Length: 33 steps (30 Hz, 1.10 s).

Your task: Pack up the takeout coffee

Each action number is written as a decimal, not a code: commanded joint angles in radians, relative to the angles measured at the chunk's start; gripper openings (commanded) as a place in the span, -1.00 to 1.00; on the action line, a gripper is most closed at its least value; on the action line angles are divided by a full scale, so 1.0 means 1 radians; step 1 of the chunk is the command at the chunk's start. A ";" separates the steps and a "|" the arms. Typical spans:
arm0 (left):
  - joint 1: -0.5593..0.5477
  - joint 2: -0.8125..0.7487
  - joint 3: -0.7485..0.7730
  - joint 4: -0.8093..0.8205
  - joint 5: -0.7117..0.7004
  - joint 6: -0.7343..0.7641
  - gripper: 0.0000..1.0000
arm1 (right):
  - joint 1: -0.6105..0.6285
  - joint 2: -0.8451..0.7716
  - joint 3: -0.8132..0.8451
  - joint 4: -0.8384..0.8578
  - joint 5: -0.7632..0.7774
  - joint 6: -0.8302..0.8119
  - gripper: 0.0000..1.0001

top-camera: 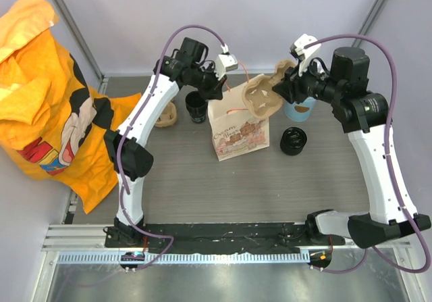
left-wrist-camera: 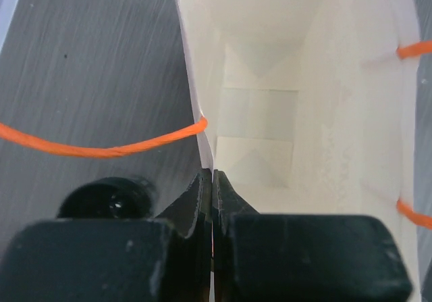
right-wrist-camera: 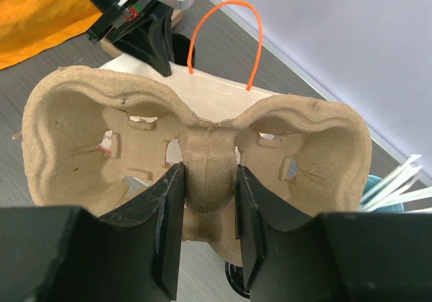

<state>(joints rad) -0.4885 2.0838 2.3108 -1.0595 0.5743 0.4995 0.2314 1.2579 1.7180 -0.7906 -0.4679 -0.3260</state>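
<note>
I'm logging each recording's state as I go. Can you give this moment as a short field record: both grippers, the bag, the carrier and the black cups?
left gripper: shut on the paper bag rim
right gripper: shut on the pulp cup carrier, at its centre ridge
bag state: upright, nothing visible inside
carrier position: at the bag's mouth, not inside
left black cup: on table, behind bag's left side
right black cup: on table, right of bag
</note>
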 commanded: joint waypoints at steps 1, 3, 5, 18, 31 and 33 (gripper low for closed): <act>-0.044 -0.123 -0.096 0.036 -0.126 -0.185 -1.00 | 0.003 0.032 0.066 0.071 -0.038 0.059 -0.30; -0.065 -0.142 -0.132 0.052 -0.194 -0.213 -0.99 | 0.003 0.041 0.074 0.091 -0.041 0.071 -0.31; -0.076 -0.162 -0.155 0.073 -0.240 -0.280 -1.00 | 0.005 0.046 0.080 0.108 -0.049 0.091 -0.31; -0.127 -0.205 -0.136 0.033 -0.409 -0.538 -1.00 | 0.020 0.097 0.080 0.207 -0.158 0.202 -0.30; -0.147 -0.264 -0.185 0.033 -0.381 -0.680 -1.00 | 0.020 0.110 -0.057 0.323 -0.258 0.363 -0.30; -0.147 -0.272 -0.215 0.033 -0.364 -0.691 -1.00 | 0.019 0.120 -0.061 0.318 -0.278 0.364 -0.30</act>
<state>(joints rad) -0.6331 1.8771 2.1281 -1.0302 0.1780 -0.1413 0.2466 1.3685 1.6600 -0.5446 -0.6907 -0.0063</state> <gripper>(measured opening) 0.014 0.375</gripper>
